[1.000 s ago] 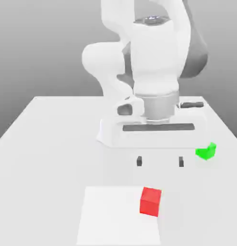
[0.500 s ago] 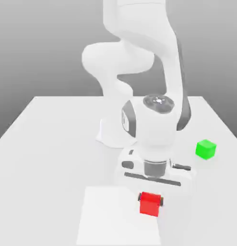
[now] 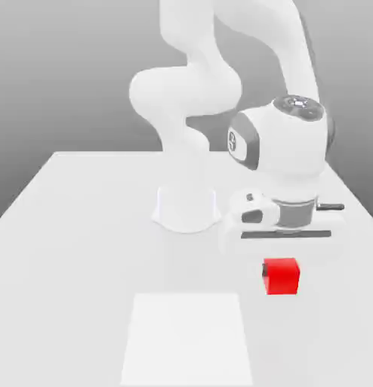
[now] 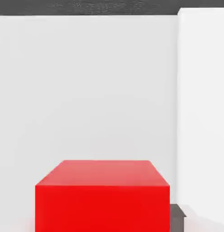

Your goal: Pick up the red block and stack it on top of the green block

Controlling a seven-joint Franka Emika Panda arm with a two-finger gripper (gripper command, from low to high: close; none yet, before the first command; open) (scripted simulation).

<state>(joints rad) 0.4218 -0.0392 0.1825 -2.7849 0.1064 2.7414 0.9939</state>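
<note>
Small matte bright-red cube [image 3: 281, 276] hanging right of centre, clamped in two-finger gripper [image 3: 281, 266]; probably rigid, light; flat opposite sides suit gripping.

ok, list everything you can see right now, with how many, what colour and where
red block: one, bright red, under the gripper, off the mat toward the exterior view's right
mat: one, white square, flat on the table at the front
table: one, pale grey, beneath everything
arm: one, white, base at the table's middle, bent over to the exterior view's right
gripper: one, white and grey, directly above the red block
</note>
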